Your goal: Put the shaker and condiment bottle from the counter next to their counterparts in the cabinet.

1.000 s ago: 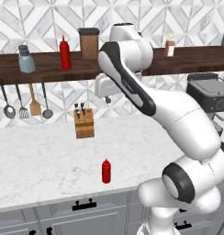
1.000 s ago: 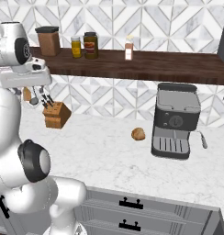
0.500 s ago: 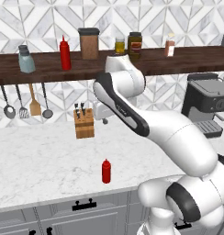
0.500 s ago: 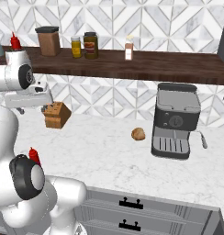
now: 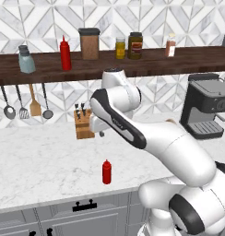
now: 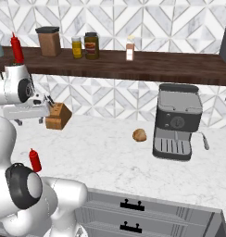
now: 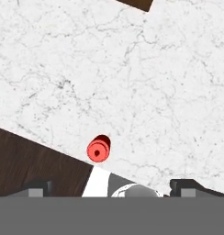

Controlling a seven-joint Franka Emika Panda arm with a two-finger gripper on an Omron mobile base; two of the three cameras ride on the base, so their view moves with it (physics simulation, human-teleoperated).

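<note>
Red and upright, the condiment bottle (image 5: 106, 172) stands on the white marble counter (image 5: 36, 166), in front of the light wooden knife block (image 5: 83, 125) and nearer the counter's front edge. From above, in the hand view, the same bottle (image 7: 98, 149) appears as a red disc with its nozzle at the centre, on the marble close to the counter's edge. The gripper (image 7: 113, 188) hangs over it with both dark fingertips (image 7: 193, 187) set far apart, released and grasping nothing.

Above the knife block runs the dark brown cabinet (image 5: 188, 62) board. On it, to the left of the block, stand a blue-grey shaker (image 5: 26, 59) with a grey cap and a second red squeeze bottle (image 5: 65, 53), close together. Further right on the board sit a brown canister (image 5: 89, 44), a yellow jar (image 5: 120, 48), a dark jar (image 5: 135, 45) and a pale-capped spice jar (image 5: 170, 45).

Right of the knife block on the counter stands a dark coffee machine (image 6: 177, 121), with a small brown lump (image 6: 139, 134) just beside it.
</note>
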